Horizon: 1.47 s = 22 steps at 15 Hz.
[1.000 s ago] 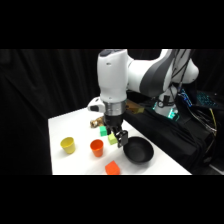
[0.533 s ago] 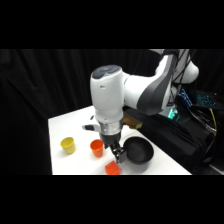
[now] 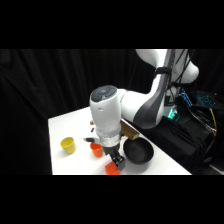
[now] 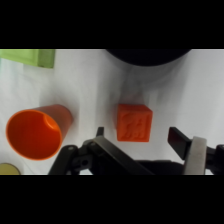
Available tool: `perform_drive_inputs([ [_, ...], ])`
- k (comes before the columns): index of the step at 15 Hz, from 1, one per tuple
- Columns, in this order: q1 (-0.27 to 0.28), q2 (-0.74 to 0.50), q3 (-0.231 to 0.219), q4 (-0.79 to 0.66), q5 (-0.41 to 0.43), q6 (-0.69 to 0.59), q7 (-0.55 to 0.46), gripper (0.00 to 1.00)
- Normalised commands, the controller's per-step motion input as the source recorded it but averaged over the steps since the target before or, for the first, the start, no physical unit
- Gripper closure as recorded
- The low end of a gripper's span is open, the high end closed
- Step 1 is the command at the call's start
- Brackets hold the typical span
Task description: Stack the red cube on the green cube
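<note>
1. One second was enough for the arm to swing from the middle of the table toward its front edge: the gripper [image 3: 117, 161], which had hung beside the black bowl [image 3: 137, 152] with green blocks just behind it, had come down over the red cube [image 3: 112, 169].
2. Its wrist housing had dropped lower and come nearer the camera with each picture, and in the side view it covered the spot where the green blocks had shown, so the green cube could not be found there.
3. That change suggested the reach was still going on and the grasp was yet to begin; the cube sat on the table, not yet lifted, so the stacking itself was all still to do.
4. Its fingers stood spread apart, one fingertip [image 4: 181, 142] to the cube's right and the other at its lower left, neither touching it in the wrist view.
5. The red cube [image 4: 134, 122] lay near the table's front edge, close to the bowl and well apart from the yellow cup [image 3: 68, 145] toward the left edge.
6. It looked orange-red and matte, with crisp edges and a raised or embossed pattern on its upper face; it sat flat and square to the fingers.
7. An orange-red cup [image 4: 36, 132], standing upright with its mouth toward the camera, rested near the cube's left in the wrist view, apart from it.
8. A pale yellow-green block [image 4: 41, 57] showed at that view's upper left; it seemed too pale to be the target, though that was only a judgement.
</note>
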Motion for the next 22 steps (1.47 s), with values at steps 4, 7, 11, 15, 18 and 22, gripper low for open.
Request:
perform_drive_inputs([
  [4, 0.092, 0.09, -0.071, 0.02, -0.023, 0.25, 0.07, 0.0],
  [7, 0.077, 0.12, -0.086, 0.01, -0.013, 0.23, 0.05, 0.0],
  [11, 0.07, 0.11, -0.073, 0.0, 0.016, 0.24, 0.03, 0.0],
  [15, 0.071, 0.07, -0.075, 0.0, 0.029, 0.28, 0.01, 0.0],
  [18, 0.082, 0.02, -0.092, -0.02, 0.03, 0.23, 0.02, 0.27],
  [22, 0.119, -0.05, -0.112, -0.07, 0.007, 0.15, 0.05, 0.62],
])
